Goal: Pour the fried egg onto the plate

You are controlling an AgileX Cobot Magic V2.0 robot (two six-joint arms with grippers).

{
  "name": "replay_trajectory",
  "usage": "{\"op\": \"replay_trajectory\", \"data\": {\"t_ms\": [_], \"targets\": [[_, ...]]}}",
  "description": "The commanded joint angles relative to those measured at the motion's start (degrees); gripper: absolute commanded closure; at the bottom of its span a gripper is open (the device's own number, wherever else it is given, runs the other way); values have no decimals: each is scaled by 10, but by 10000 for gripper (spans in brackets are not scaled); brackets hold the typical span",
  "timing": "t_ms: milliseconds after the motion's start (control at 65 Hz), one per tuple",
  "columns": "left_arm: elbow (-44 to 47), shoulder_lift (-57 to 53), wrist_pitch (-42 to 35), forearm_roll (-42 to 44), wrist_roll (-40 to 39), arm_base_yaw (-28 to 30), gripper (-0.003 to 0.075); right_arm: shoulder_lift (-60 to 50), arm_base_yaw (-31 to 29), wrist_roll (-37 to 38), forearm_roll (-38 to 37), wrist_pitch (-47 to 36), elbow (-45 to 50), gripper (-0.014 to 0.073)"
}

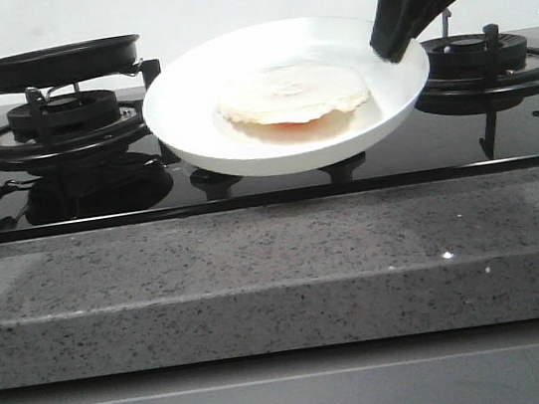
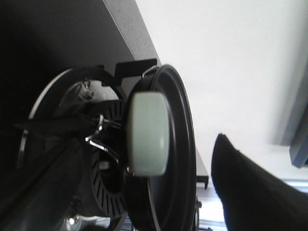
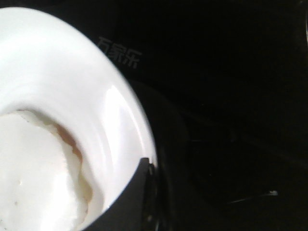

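On plate — fried egg, flat

Black frying pan on the left burner grate, right burner grate, glossy black hob — speckled grey countertop

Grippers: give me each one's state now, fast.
Left gripper: open around the pan's handle, not holding it; the frying pan sits on its burner.
Right gripper: shut on the plate rim, with the fried egg on it.
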Motion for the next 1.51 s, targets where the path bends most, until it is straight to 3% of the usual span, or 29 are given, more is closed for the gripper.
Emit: {"op": "replay_trajectory", "data": {"t_ms": [0,292,415,615,815,938,1245,1492], "targets": [[-16,-29,38,-19,0,4,153,-29,1,-2,20,-24,-15,634],[-16,-30,100,31,0,26,154,-29,1,-2,20,-24,-15,634],[-15,-39,105,66,0,30,189,-29,1,-2,20,-24,-15,634],[-9,-59,104,75,0,30,372,-29,1,-2,20,-24,-15,634],[8,-68,104,75,0,30,627,-29,1,-2,20,-24,-15,634],[24,-69,105,75,0,30,706,-29,1,-2,20,-24,-15,634],[59,-98,104,68,29,30,740,-29,1,-2,20,-24,-15,634],[89,-199,85,82,86,29,740,-29,1,-2,20,-24,-15,634]]}}
